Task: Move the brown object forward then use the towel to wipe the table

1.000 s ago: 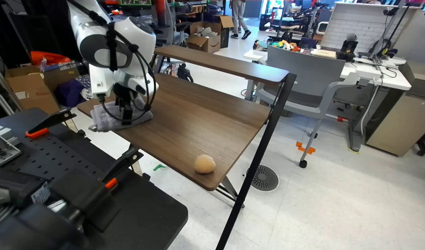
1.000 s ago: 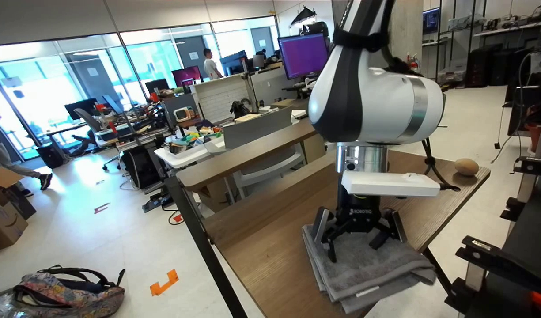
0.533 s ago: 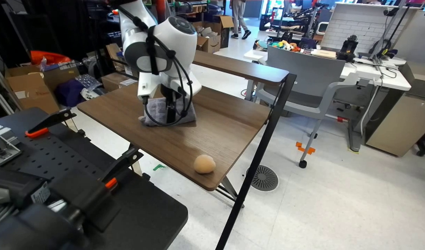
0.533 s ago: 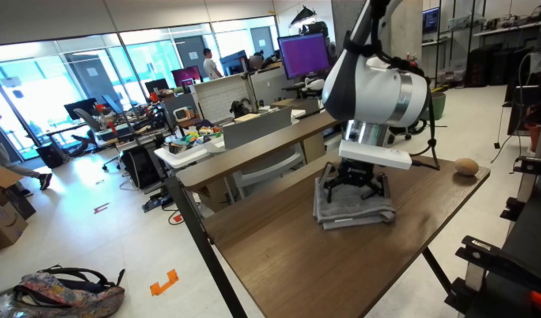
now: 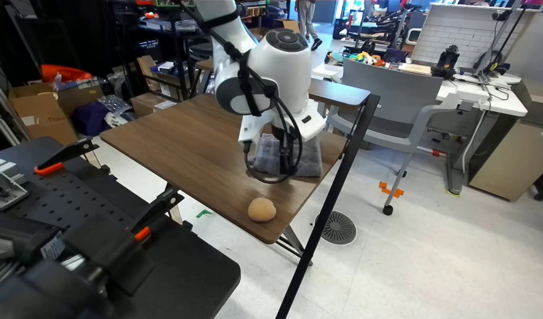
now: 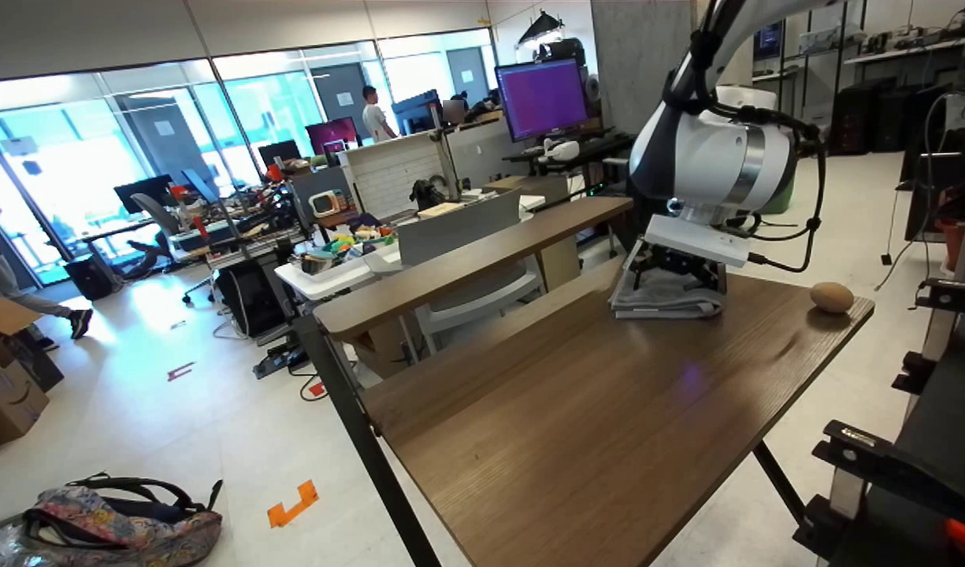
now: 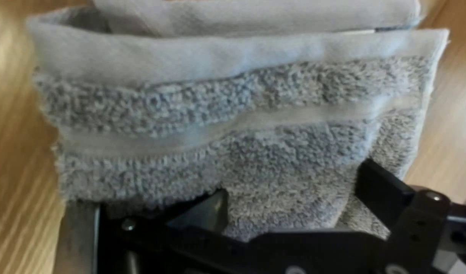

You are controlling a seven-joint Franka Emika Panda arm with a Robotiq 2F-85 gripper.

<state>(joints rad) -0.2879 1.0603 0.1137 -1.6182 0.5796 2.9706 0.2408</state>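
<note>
The brown object [image 5: 261, 209], a round tan lump, rests near a corner of the dark wood-grain table [image 5: 187, 133]; it also shows at the far corner in an exterior view [image 6: 832, 298]. The grey folded towel [image 6: 667, 303] lies flat on the same table, toward that end and farther in from the edge than the lump. My gripper [image 7: 292, 182] is pointed down onto the towel, its jaws spread wide with towel cloth beneath and between them. Both fingertips seem to press on the cloth rather than pinch it. In an exterior view the arm hides part of the towel [image 5: 309, 159].
A raised wooden shelf [image 6: 466, 272] runs along one long side of the table. A slanted black leg [image 5: 329, 204] stands at the table's end. Beside the opposite long side is a black bench [image 5: 196, 270] with clamps [image 5: 158, 208]. A grey chair [image 5: 386, 88] stands beyond the shelf.
My gripper and the towel under it have slid together along the table, from the opposite end toward the end with the brown object. The brown object stays put, and the jaws remain spread.
</note>
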